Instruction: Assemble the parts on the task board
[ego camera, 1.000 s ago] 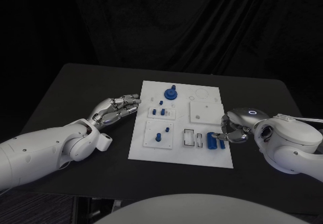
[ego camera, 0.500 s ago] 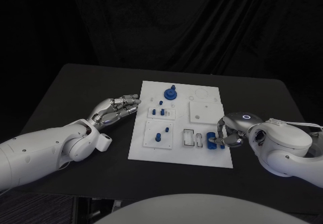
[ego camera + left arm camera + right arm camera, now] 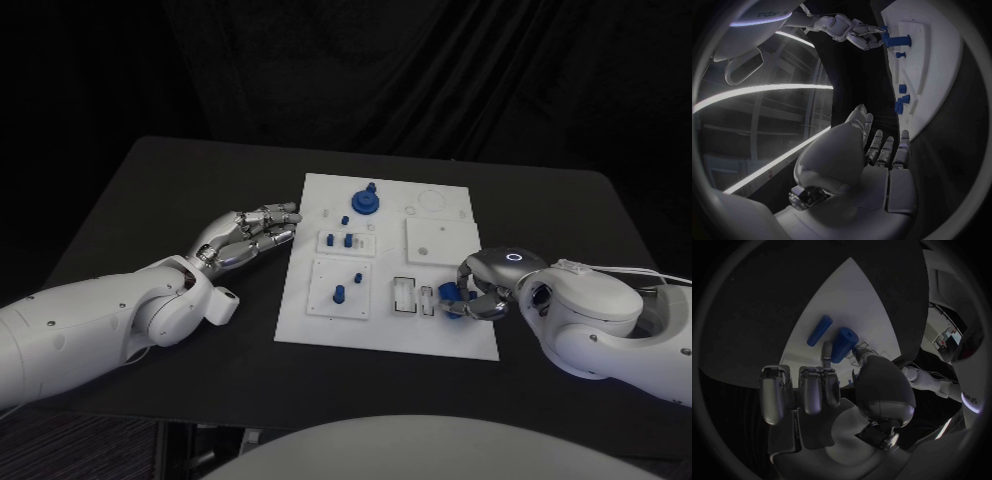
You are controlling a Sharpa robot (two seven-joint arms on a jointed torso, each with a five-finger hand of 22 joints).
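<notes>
Centrally, white task board [image 3: 387, 330] (black table [image 3: 173, 190])

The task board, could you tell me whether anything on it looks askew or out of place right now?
Nothing stands out. The task board lies flat and square on the table, blue parts sit on it, and the right hand touches a blue cylinder near its right edge.
</notes>
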